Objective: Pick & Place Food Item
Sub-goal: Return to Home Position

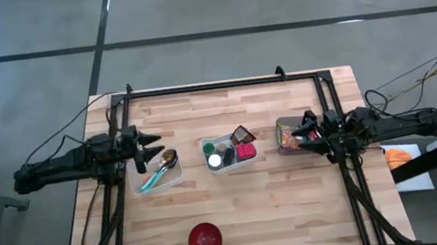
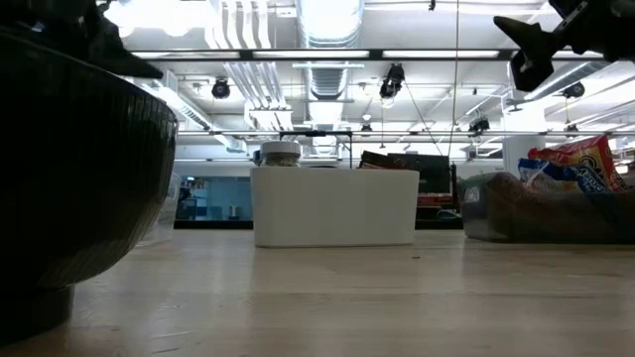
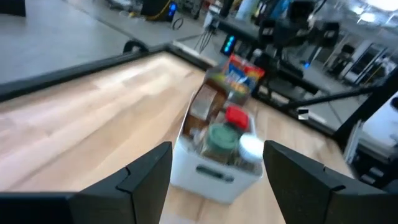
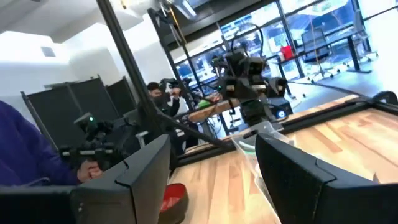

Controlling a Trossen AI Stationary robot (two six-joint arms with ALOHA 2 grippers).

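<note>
Left gripper (image 1: 154,146) hovering over clear bin (image 1: 175,179) of spoons (image 1: 155,177) near bench's (image 1: 278,206) left edge, fingers spread wide, gripping nothing. Right gripper (image 1: 303,132) hanging above snack bin (image 1: 282,123), likewise spread and empty.

Pale wooden tabletop (image 1: 277,198) of jointed strips, smooth with a soft satin sheen. A clear plastic bin (image 1: 136,180) holds spoons with shiny metal heads (image 1: 169,158) and teal handles. The white bin (image 2: 332,206) is matt plastic, the red bowl (image 1: 205,238) is glossy, and the snack packets (image 2: 575,164) are crinkled, shiny film.
</note>
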